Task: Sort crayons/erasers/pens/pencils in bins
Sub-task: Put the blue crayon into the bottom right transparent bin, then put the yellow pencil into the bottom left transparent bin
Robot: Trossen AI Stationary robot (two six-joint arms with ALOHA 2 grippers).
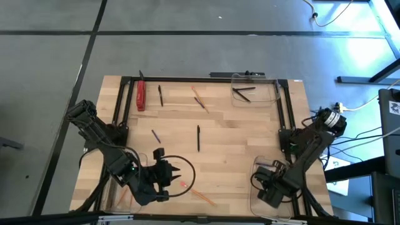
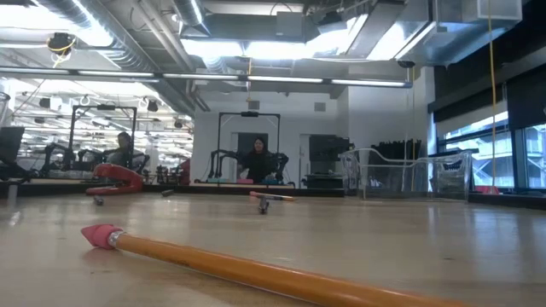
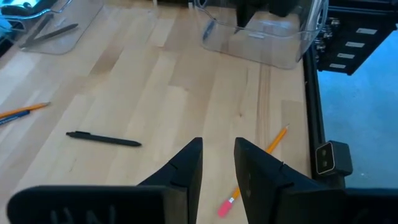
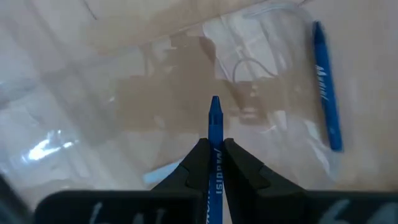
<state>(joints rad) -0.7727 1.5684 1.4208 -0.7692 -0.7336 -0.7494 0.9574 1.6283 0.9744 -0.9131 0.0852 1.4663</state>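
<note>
My right gripper is shut on a blue crayon over the clear bin at the table's near right. A second blue crayon lies on that bin's floor. My left gripper is open and empty, high over the table near its front edge. An orange pencil with a pink end lies below its fingers. A black pen lies at mid-table. The far right bin holds black pens. A purple crayon lies left of centre. My right gripper pinches the blue crayon between its two fingers, on the wrapped body. The fingers lie along the crayon, and its pointed end sticks out past the fingertips. The crayon is clear of the bin's floor.
A red thing, a black pen and an orange pencil lie along the far side. A clear bin shows faintly under my left arm. A black frame runs around the table. People sit in the room behind.
</note>
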